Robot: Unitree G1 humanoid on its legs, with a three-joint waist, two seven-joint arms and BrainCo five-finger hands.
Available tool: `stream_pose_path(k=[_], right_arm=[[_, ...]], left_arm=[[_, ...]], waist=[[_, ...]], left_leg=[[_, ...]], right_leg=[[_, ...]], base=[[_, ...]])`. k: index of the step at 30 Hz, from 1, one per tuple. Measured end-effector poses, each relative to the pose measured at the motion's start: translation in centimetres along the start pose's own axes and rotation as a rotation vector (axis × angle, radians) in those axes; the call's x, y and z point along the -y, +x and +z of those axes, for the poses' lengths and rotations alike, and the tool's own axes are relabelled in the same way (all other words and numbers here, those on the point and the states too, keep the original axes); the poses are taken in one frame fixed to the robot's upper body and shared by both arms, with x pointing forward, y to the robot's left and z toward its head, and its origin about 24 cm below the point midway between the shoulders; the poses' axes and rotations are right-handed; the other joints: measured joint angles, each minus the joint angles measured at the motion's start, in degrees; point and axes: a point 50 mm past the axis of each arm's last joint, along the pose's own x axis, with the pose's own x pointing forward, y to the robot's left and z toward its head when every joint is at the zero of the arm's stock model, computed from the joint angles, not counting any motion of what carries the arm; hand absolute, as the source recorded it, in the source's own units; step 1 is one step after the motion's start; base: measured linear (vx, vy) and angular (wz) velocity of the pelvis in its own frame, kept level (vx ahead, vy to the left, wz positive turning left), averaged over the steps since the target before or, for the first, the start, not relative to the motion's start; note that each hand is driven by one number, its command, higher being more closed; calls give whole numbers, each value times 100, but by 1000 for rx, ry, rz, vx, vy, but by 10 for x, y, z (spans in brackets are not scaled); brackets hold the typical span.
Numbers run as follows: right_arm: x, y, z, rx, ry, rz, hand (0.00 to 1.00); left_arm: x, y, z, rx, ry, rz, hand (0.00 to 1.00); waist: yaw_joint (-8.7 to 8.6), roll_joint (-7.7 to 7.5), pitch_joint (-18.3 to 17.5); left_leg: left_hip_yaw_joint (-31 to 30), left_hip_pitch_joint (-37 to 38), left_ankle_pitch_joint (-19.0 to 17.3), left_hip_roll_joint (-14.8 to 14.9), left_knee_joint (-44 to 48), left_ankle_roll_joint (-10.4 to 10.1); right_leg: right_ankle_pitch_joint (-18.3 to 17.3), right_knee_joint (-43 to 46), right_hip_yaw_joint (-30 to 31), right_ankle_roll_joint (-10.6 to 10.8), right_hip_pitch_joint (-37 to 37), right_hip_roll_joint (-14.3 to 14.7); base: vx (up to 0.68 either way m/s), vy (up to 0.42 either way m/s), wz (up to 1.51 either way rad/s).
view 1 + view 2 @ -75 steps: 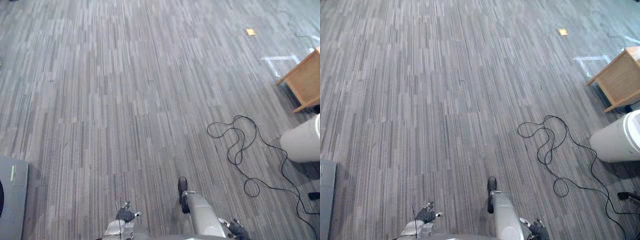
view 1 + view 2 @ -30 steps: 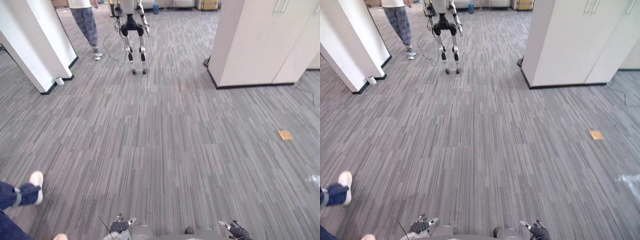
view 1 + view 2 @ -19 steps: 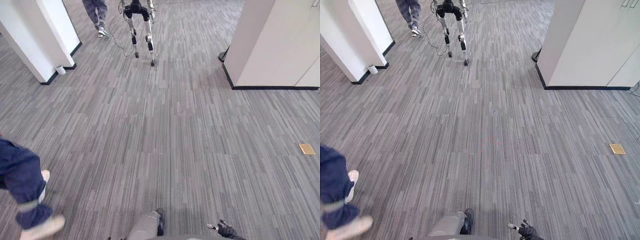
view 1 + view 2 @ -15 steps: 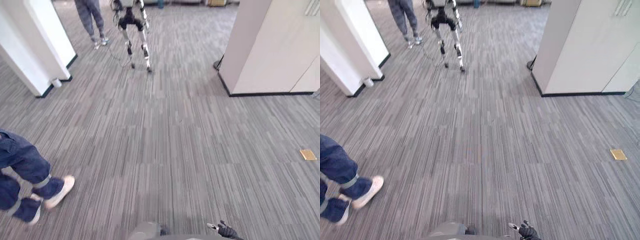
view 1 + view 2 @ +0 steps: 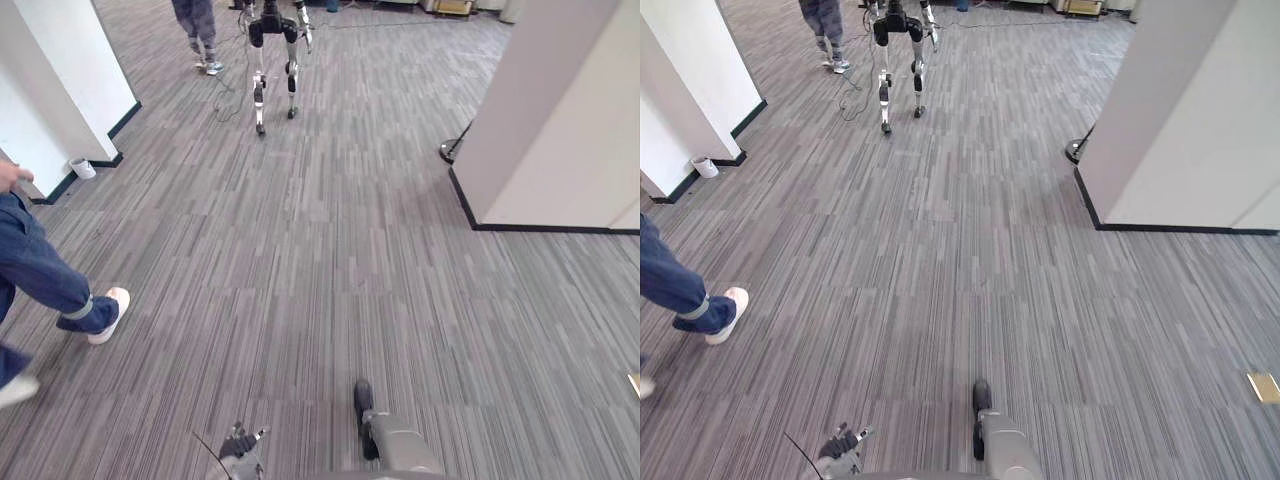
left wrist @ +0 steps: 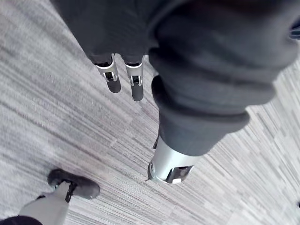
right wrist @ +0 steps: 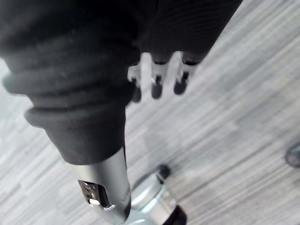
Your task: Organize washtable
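1. Evidently between stations, the robot crosses a grey carpet floor [image 5: 330, 250] with its arms hanging low, likely because there is nothing to carry yet.
2. The left hand [image 5: 240, 443] hangs empty, fingers loosely spread; the right hand [image 7: 157, 83] dangles the same way, holding nothing.
3. Where the washtable stands cannot be told; ahead are a white pillar [image 5: 50, 90], a white cabinet [image 5: 560, 110] and another robot [image 5: 272, 50].
4. Since half a second earlier the camera has moved forward. The walking person [image 5: 40, 280] now sits higher at the left edge.
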Motion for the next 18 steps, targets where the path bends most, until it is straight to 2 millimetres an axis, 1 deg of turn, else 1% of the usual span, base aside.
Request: stream_pose_path(k=[1, 2, 3, 4, 5, 6, 7, 8, 9, 10, 11, 12, 13, 14, 15, 16, 17, 18], right_arm=[[-1, 1, 4, 16, 9, 0, 0], [-8, 2, 8, 35, 16, 18, 0], [-13, 3, 12, 42, 25, 29, 0], [-16, 4, 14, 40, 16, 36, 0], [-24, 6, 17, 36, -17, 58, 0], [-34, 8, 20, 38, -58, 81, 0], [-39, 9, 22, 41, -80, 93, 0], [-49, 11, 35, 68, -115, 122, 0], [-54, 13, 46, 94, -140, 136, 0], [-59, 14, 51, 107, -152, 146, 0], [-66, 14, 60, 130, -188, 167, 0], [-66, 15, 62, 136, -200, 168, 0], [-65, 15, 66, 141, -209, 165, 0], [-65, 15, 65, 140, -213, 164, 0], [-67, 15, 59, 122, -231, 167, 0], [-69, 14, 52, 105, -251, 178, 0], [-71, 12, 39, 70, -284, 193, 0], [-74, 12, 34, 60, -294, 202, 0]], left_arm=[[-3, 0, -2, -10, -6, 7, 0], [-13, -2, -4, -12, -51, 44, 0], [-22, -2, -2, -7, -68, 71, 0], [-25, -3, -2, -5, -66, 80, 0], [-30, -3, -1, -5, -66, 88, 0], [-34, -2, 6, 19, -52, 88, 0], [-37, -2, 9, 30, -41, 90, 0], [-38, -3, 10, 30, -12, 85, 0], [-39, -4, 8, 23, 0, 82, 0], [-42, -5, 4, 11, 9, 85, 0], [-45, -8, -5, -15, 30, 88, 0], [-47, -10, -10, -33, 34, 93, 0], [-51, -13, -19, -62, 32, 105, 0], [-58, -17, -30, -96, 38, 126, 0], [-72, -25, -42, -136, 63, 163, 0], [-80, -29, -47, -160, 89, 182, 0], [-91, -36, -56, -186, 107, 216, 0], [-92, -36, -55, -183, 109, 219, 0]], waist=[[2, 8, 4], [70, -44, 32], [115, -80, 144], [167, -122, 212], [301, -238, 341], [392, -370, 390], [404, -425, 392], [405, -424, 356], [420, -321, 366], [459, -280, 359], [584, -199, 338], [658, -142, 329], [730, -38, 326], [840, 53, 293], [909, -25, 233], [960, -140, 89], [929, -420, -233], [889, -542, -327]], left_leg=[[33, -252, 583, 0, 513, 67], [128, -744, 1976, 69, 1462, -112], [555, -1110, 1792, 421, 2424, 85], [779, -1258, 1514, 604, 2806, 320], [1088, -1478, 1001, 738, 3247, 451], [1168, -1847, 619, 722, 3330, 438], [1171, -2101, 483, 646, 3247, 379], [1132, -2607, 300, 589, 2855, 150], [1128, -2954, 197, 558, 2130, 10], [1139, -3179, 204, 415, 1372, -39], [935, -3446, 474, 143, -474, -293], [791, -3527, 683, 65, -1154, -437], [596, -3755, 815, 61, -1720, -661], [506, -3989, 806, 112, -1802, -681], [658, -4024, 969, 152, -1475, -646], [878, -4061, 1254, 61, -1220, -593], [1083, -4080, 1545, -124, -1141, -292], [1171, -3999, 1617, -228, -1183, -185]], right_leg=[[-109, -21, 0, -87, 119, 48], [-280, -263, 92, -202, 548, 104], [-393, -534, 189, -316, 1145, 183], [-436, -643, 269, -376, 1478, 206], [-522, -808, 463, -489, 2117, 198], [-763, -921, 679, -576, 2603, 89], [-1017, -938, 776, -540, 2748, 10], [-1416, -891, 799, -365, 2967, -6], [-1657, -809, 834, -330, 3107, -15], [-1805, -766, 878, -301, 3184, -51], [-2064, -739, 1017, -240, 3311, -136], [-2166, -743, 1097, -231, 3383, -147], [-2336, -746, 1217, -178, 3471, -131], [-2639, -705, 1378, -139, 3664, -145], [-2951, -704, 1633, -159, 4001, -310], [-3060, -642, 1811, -168, 4069, -457], [-3072, 24, 2154, -136, 3764, -688], [-2997, 559, 2367, 0, 3519, -752]], base=[[1065, -229, -14], [841, -181, -18], [803, -183, -18], [713, -154, -17], [632, -102, -21], [602, -71, -16], [538, -17, -1], [562, 68, 2], [454, 70, -6], [569, 166, -29], [433, 152, -35], [687, 268, -49], [637, 318, -59], [815, 445, -89], [711, 412, -95], [771, 413, -99], [623, 317, -67], [766, 393, -54]])
